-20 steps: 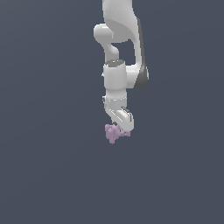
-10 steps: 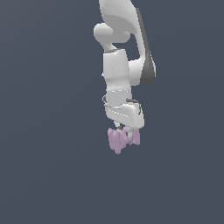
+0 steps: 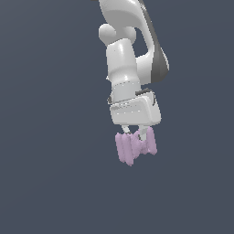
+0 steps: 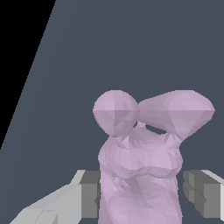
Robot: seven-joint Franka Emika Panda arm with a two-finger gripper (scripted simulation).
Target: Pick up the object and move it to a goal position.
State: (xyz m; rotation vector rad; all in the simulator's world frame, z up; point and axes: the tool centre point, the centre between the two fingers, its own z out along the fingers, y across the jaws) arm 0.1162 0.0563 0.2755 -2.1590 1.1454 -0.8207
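The object point(image 3: 135, 147), a pale lilac faceted cluster of rounded lobes, hangs below the white arm in the exterior view, off the ground. My gripper point(image 3: 136, 137) is shut on it, with its two white fingers reaching down into the lobes from above. In the wrist view the object point(image 4: 140, 157) fills the middle. A grey finger pad point(image 4: 90, 194) presses one side and the other pad point(image 4: 200, 192) sits at the opposite side. Two rounded lobes stick out beyond the fingertips. The gripper point(image 4: 144, 194) holds the lower body of the object.
A flat dark grey-blue floor point(image 3: 45, 183) lies all around. The wrist view shows the floor's edge against black point(image 4: 17, 52). No other objects are in view.
The arm has carried the object toward the exterior view's right and closer to the camera. The hand has turned, so more lobes now show side by side.
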